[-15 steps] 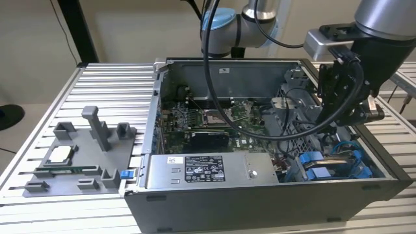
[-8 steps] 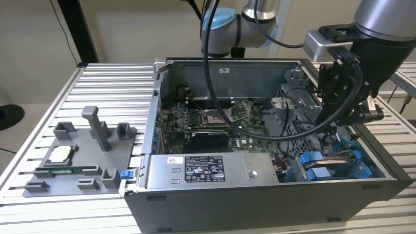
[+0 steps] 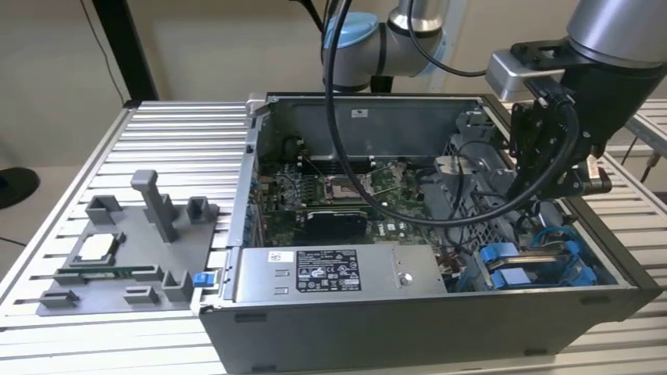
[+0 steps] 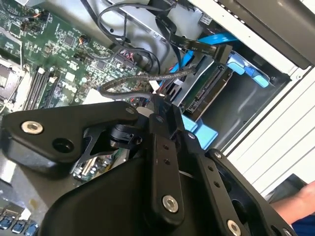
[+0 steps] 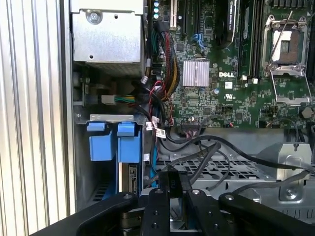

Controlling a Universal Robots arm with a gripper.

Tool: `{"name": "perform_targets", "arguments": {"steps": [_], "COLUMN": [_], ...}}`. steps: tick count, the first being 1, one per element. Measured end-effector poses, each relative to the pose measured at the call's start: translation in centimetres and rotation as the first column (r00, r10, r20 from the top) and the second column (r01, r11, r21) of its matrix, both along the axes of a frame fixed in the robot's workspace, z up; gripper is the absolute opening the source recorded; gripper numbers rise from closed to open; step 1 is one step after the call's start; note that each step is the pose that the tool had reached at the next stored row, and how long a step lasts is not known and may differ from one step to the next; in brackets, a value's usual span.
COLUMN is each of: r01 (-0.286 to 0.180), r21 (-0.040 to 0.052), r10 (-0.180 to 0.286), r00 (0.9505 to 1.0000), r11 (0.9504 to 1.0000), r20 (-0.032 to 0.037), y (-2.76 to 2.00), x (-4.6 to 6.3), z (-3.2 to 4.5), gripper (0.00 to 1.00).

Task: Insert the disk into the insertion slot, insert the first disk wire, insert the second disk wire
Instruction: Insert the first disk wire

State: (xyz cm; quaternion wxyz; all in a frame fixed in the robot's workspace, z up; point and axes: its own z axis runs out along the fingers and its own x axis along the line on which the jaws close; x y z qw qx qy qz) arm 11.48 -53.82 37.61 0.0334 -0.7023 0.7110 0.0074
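Inside the open computer case [image 3: 417, 332], the hand [image 4: 158, 101] hangs above the drive corner, its fingers drawn together at the tips and apparently pinched on a black wire connector [image 4: 165, 92]; a grey braided cable [image 4: 128, 82] runs just beside the fingertips; near them the disk [image 4: 205, 91] sits in the insertion slot [image 3: 563, 262], its connector edge exposed between blue rails; the motherboard [image 5: 221, 88] lies further in; the labelled power-supply box [image 3: 312, 273] sits along the case's near wall in the exterior view; the case rests on a slatted tabletop [image 3: 177, 141], beside a grey parts fixture [image 3: 125, 250].
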Motion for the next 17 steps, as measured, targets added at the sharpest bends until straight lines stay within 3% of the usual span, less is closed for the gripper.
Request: {"name": "perform_targets", "arguments": {"steps": [4, 11, 17], "r01": [0.000, 0.000, 0.000], "r21": [-0.0017, -0.0133, -0.0162], "r10": [0.000, 0.000, 0.000], "r00": [1.0000, 0.9999, 0.9999], "r11": [1.0000, 0.9999, 0.9999], "r20": [-0.0013, -0.0132, -0.0136], "y": [-0.02, -0.03, -0.04], "x": [0.2, 1.5, 1.6], "z": [-0.03, -0.04, -0.04], "gripper": [0.00, 0.00, 0.00]}}
